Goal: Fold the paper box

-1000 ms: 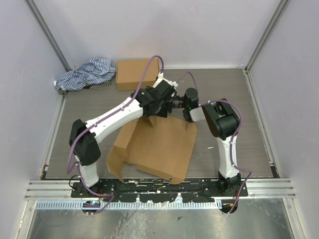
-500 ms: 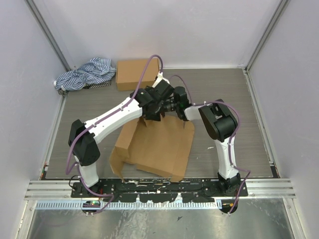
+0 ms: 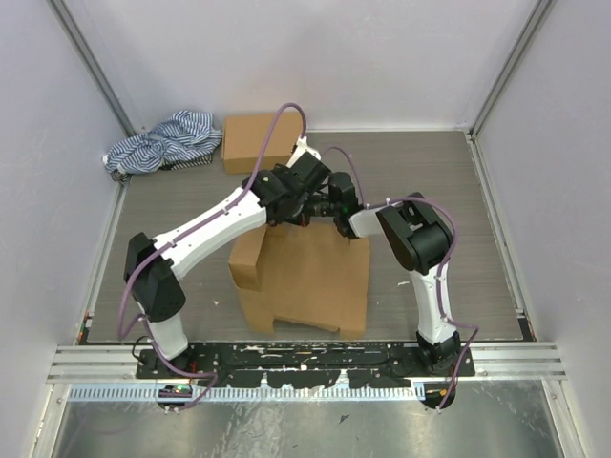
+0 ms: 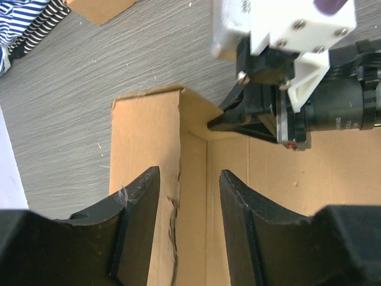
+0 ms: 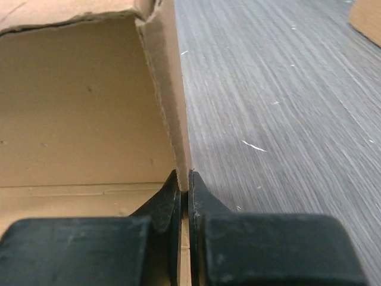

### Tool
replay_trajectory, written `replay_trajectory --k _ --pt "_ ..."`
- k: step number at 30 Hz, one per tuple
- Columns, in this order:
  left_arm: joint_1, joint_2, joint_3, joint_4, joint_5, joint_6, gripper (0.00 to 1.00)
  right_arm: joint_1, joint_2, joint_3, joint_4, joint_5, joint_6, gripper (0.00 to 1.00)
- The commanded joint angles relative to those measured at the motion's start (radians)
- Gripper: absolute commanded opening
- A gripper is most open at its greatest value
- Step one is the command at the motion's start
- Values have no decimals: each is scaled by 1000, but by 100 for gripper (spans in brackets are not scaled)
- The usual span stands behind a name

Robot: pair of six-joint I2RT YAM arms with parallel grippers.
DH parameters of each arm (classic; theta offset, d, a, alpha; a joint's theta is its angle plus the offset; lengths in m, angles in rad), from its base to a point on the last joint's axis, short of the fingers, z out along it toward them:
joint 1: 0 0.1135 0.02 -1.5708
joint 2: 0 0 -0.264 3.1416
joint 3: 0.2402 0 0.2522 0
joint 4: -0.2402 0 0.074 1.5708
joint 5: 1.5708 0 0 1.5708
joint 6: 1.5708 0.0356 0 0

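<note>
Mid-table, paper box (image 3: 305, 277), flaps partly raised. One upright flap edge is pinched tight in the right gripper (image 5: 183, 189). Jaws wide, the left gripper (image 4: 189, 174) straddles the corner fold; contact unclear. Open table (image 3: 449, 219) to the right.

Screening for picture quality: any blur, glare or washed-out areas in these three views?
Top view: even light, sharp, no glare on the box. Left wrist view: white bracket slightly washed out and soft. Right wrist view: near jaws dark and blurry, box edge sharp.
</note>
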Motion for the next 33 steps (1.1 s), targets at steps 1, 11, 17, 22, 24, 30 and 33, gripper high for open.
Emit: replay_trajectory --k 1,11,17,22,24,30,33 --pt "5 -99 -1 -4 -36 -26 53 1 -145 -37 -31 207 13 1" --pt "9 -328 104 -58 -134 -30 56 33 -365 66 -757 598 -15 1" --pt "258 -340 157 -161 189 -153 54 37 -434 162 -1226 790 164 1" --pt "446 -333 58 -174 373 -207 53 34 -460 136 -1408 755 226 1" --pt "510 -346 -20 -159 425 -232 53 30 -485 100 -1424 772 230 1" --pt "634 -457 -261 -75 540 -257 54 -60 -531 40 -1462 761 230 1" --pt "660 -497 -349 -55 575 -264 54 -90 -503 39 -1504 785 206 1"
